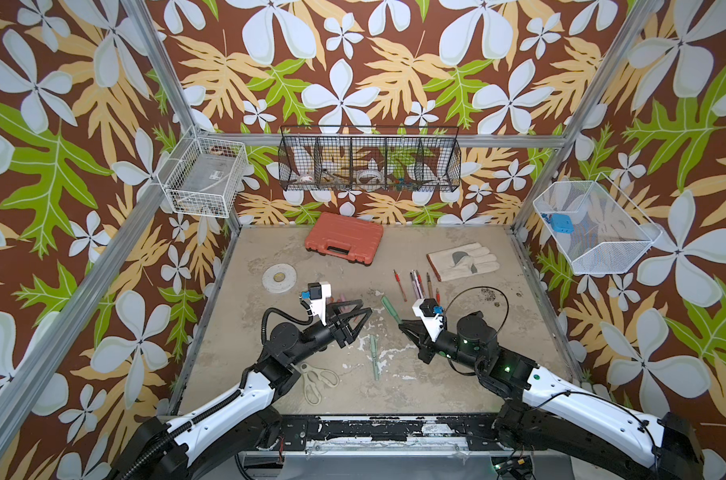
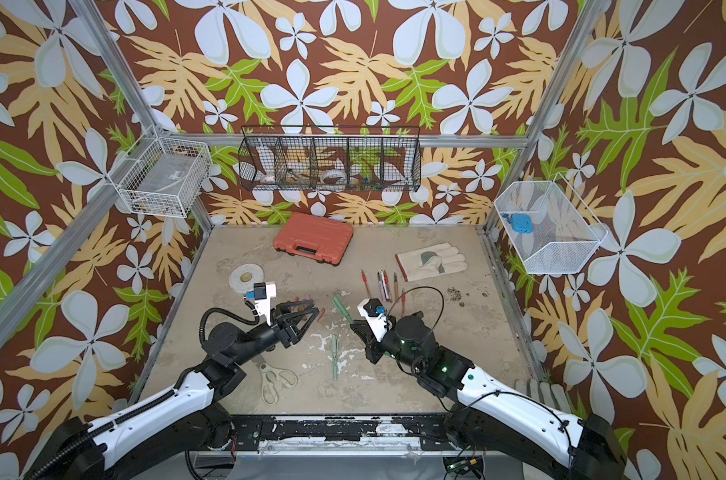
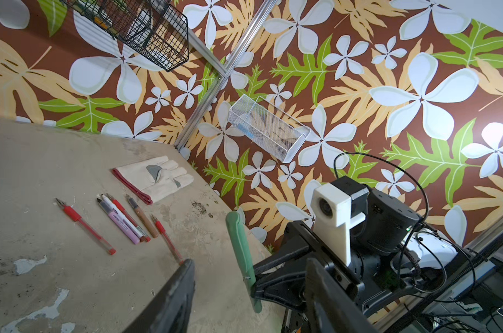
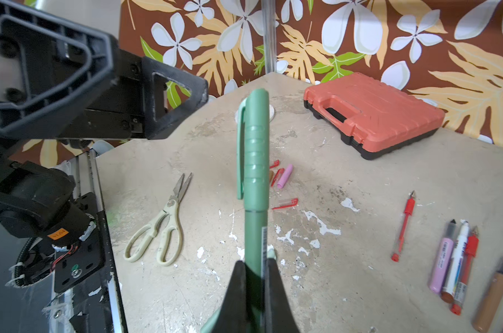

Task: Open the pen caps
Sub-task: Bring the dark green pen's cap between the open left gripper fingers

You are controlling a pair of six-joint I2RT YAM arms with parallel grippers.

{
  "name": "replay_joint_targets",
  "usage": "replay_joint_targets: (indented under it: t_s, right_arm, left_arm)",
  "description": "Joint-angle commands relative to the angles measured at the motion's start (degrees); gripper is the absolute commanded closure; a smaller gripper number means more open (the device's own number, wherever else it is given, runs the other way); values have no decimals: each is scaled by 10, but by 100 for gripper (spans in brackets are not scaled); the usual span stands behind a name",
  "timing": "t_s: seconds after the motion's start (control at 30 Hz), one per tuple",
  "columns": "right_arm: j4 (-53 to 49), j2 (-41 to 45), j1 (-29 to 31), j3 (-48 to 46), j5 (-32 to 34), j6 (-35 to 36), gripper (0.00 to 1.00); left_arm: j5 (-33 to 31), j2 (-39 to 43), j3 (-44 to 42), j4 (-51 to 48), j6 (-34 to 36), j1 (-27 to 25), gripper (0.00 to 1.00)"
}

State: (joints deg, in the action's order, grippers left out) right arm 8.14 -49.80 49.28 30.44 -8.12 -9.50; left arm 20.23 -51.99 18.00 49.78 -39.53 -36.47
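Clearly, from right wrist alone: loose pen caps [image 4: 285, 176]

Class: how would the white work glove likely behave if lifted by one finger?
The white work glove lies flat and looks soft, so it would probably droop rather than stay stiff. Being flat, it seems unlikely to roll. Its cloth-like surface probably grips well rather than slipping.

I see the green cap [image 4: 254, 144] still on its pen [image 4: 253, 230], raised above the tabletop [image 4: 359, 187]. A pink cap [image 4: 285, 176] lies flat among small red ones, another red cap [image 4: 286, 203] just beside.
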Motion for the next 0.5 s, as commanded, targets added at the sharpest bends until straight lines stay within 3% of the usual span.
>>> replay_joint_targets:
  t_s: [0.0,0.17,0.47]
  right_arm:
    - [26,3,0,-2,-25,15,93]
    - [38,6,0,-9,-31,19,93]
    - [77,-23,0,-11,-75,25,93]
  left_arm:
    - [30,-16,4,38,1,0,38]
    - [60,-48,5,71,-11,0,40]
    - [51,-48,12,52,-4,0,41]
